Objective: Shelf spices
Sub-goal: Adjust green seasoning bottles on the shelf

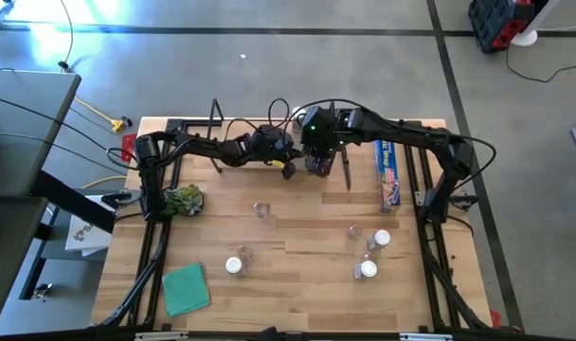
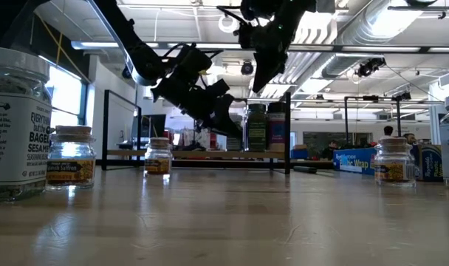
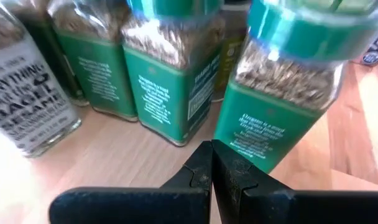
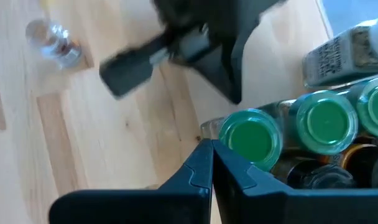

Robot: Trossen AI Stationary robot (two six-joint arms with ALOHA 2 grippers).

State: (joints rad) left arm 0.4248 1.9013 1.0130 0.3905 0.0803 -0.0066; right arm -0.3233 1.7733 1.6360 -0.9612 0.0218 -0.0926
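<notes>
Green-lidded spices (image 4: 326,121) stand upright, clustered on the shelf (image 2: 210,154) at the far side, while 6 small jars (image 1: 368,269) lie scattered nearer.

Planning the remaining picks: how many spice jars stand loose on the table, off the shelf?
6 jars in the high view: one near the middle, two lower left, three lower right. Others may be hidden.

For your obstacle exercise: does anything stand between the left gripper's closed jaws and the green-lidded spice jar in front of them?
Nothing visible does. The left gripper faces the green-lidded jar directly across bare shelf board.
</notes>
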